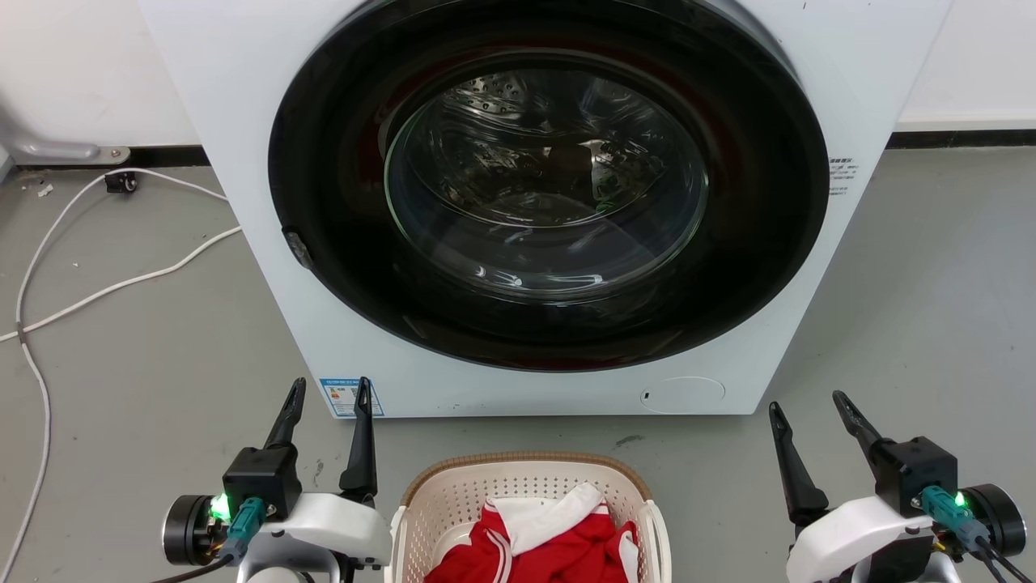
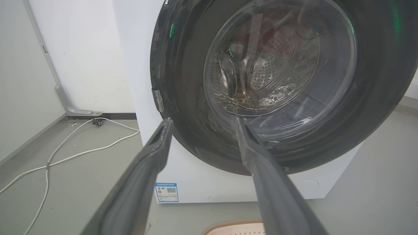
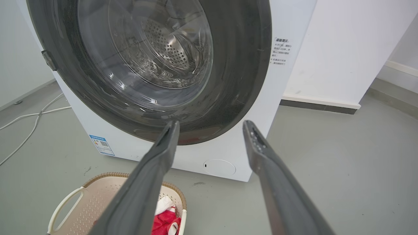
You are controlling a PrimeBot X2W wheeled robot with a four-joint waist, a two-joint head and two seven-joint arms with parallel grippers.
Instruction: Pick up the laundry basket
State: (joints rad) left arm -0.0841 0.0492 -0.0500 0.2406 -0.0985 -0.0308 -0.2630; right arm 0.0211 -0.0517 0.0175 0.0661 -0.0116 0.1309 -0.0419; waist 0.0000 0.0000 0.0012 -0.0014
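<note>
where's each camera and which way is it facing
head view: on the head, looking down at washing machine and laundry basket; left gripper and right gripper show, open.
left wrist view: left wrist, facing the machine's door; own fingers show.
right wrist view: right wrist, facing door and basket; own fingers show.
all share: the door.

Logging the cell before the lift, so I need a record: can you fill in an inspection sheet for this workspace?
Surface: grey floor, a few marks.
Job's things: laundry basket on the floor between the grippers, in front of the washing machine; red and white garment inside it.
Clutter: small scraps near the wall.
Grippers: left gripper and right gripper both open, holding nothing, one on either side of the basket.
Cables: white cables loose on the floor left of the machine.
Surroundings: white wall, dark baseboard; the machine's round door shut.
</note>
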